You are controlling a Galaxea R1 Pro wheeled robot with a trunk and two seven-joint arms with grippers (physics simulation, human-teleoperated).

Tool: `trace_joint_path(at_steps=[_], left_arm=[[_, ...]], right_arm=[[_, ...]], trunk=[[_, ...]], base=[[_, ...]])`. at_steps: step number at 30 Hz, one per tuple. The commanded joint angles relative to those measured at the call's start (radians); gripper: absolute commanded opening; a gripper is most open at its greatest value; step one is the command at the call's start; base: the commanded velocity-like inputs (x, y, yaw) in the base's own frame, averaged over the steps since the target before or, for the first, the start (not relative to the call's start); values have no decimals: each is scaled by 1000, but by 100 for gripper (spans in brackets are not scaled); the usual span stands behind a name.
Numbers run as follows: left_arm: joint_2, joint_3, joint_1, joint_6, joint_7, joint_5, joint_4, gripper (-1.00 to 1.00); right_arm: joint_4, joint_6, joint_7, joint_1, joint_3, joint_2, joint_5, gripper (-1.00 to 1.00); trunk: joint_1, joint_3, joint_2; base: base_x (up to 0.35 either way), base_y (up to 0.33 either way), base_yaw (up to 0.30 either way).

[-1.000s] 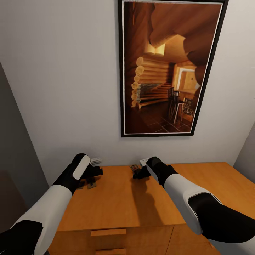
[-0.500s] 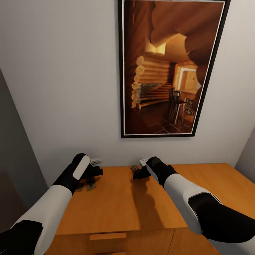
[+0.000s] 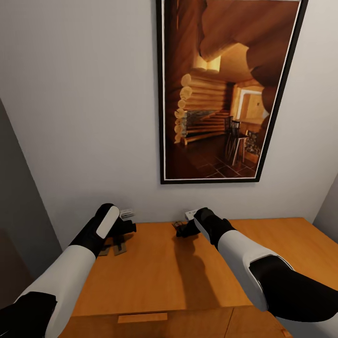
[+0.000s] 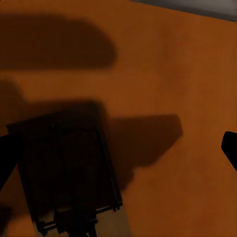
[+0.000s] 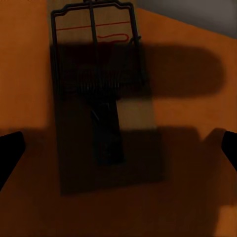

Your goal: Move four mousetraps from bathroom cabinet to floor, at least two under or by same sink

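A: Any writing or brand to read on the mousetraps?

B: None legible. In the right wrist view the mousetrap (image 5: pixel 101 98) shows only thin red lines and a red squiggle near its wire bail, no letters I can make out.

A: Where do they lie?

B: On the flat top of the cabinet (image 3: pixel 159 277), in the lower half of the head view, close to the wall. One (image 3: pixel 178 224) sits just ahead of the right gripper (image 3: pixel 180 230), near the frame's centre. Others (image 3: pixel 115 245) lie under the left gripper (image 3: pixel 127 228), left of centre, mostly hidden by the arm.

A: Which way does the right one point?

B: Its long axis runs along the gripper's fingers in the right wrist view, bail end farthest from the camera.

A: And the left?

B: In the left wrist view a mousetrap (image 4: pixel 66 173) lies in deep shadow, its long axis slightly tilted off the frame's vertical.

A: The grippers?

B: Right gripper is spread wide, dark fingertips (image 5: pixel 10 150) at either edge of the frame, the trap between them untouched. Left likewise spread, one fingertip (image 4: pixel 229 148) at the right edge.

A: Anything else?

B: A black-framed picture (image 3: pixel 225 89) of a log interior hangs on the wall above.
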Motion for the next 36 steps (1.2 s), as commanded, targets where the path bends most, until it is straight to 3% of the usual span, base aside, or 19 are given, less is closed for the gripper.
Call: trace_joint_path(at_steps=[1, 19, 20, 36], left_arm=[[0, -2, -1, 1, 10, 10, -1, 100], [0, -3, -1, 1, 12, 11, -1, 100], [0, -3, -1, 1, 12, 11, -1, 100], [-1, -3, -1, 1, 12, 11, -1, 100]], right_arm=[[-1, 4, 5, -1, 1, 0, 6, 100], [3, 1, 3, -1, 0, 0, 2, 100], [3, 0, 3, -1, -1, 0, 2, -100], [5, 2, 4, -1, 0, 0, 5, -100]], trunk=[[0, -1, -1], [0, -1, -1], [0, -1, -1], [0, -1, -1]], base=[[2, 0, 0], [0, 0, 0], [0, 0, 0], [0, 0, 0]])
